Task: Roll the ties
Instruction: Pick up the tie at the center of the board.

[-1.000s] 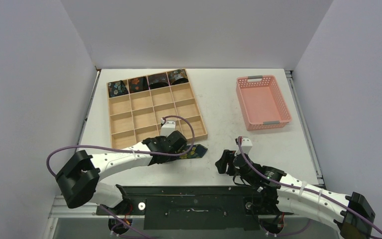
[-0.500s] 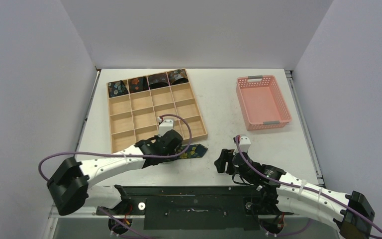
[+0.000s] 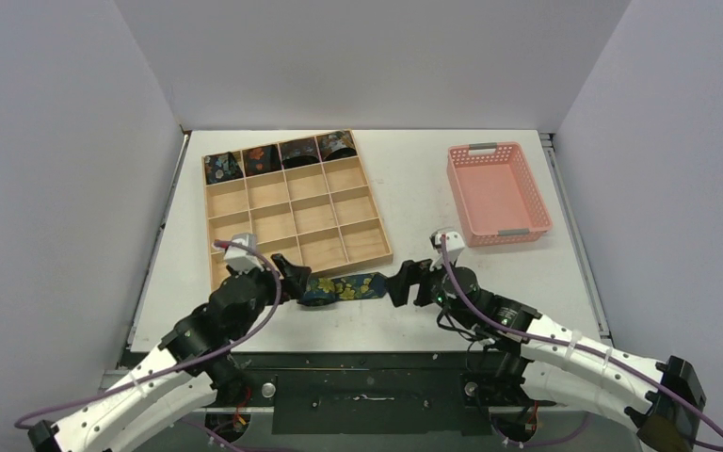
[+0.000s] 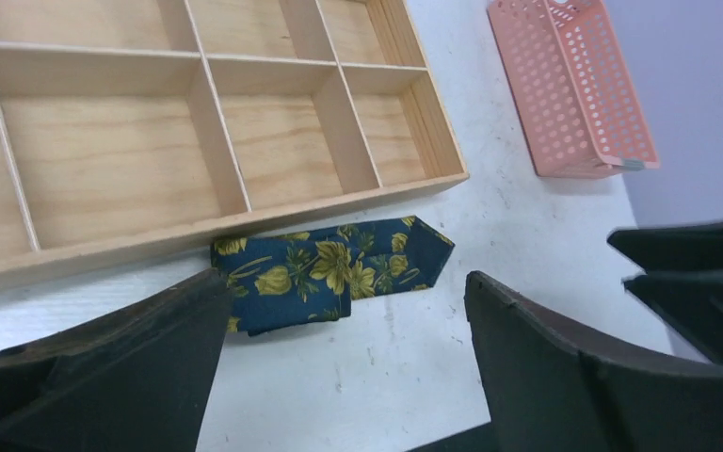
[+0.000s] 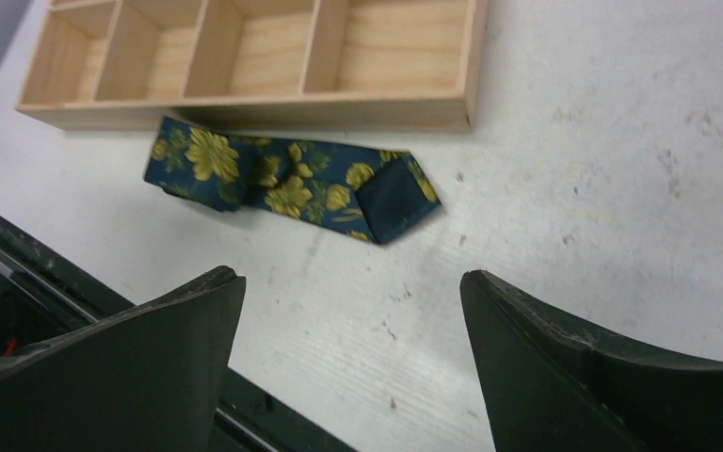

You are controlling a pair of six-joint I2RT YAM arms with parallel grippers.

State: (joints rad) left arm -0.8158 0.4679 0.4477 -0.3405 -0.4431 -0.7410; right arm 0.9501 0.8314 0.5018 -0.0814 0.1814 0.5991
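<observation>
A navy tie (image 3: 344, 287) with yellow flowers lies flat on the table just in front of the wooden tray (image 3: 320, 212). Its left end is folded over and its pointed end faces right. My left gripper (image 3: 292, 281) is open at the tie's left end, holding nothing. The left wrist view shows the tie (image 4: 329, 273) just beyond the open left gripper (image 4: 344, 311). My right gripper (image 3: 405, 281) is open just right of the point. In the right wrist view the tie (image 5: 292, 179) lies ahead of the right gripper (image 5: 350, 278). Several rolled ties (image 3: 261, 158) fill the tray's back row.
The tray's other compartments are bare wood. A pink plastic basket (image 3: 494, 193) stands at the back right, also seen as the basket (image 4: 574, 85) in the left wrist view. A dark rail (image 3: 358, 363) runs along the table's near edge.
My left gripper opened, let go of the tie and rose. My right gripper opened wider and moved forward-left to the tie's pointed end.
</observation>
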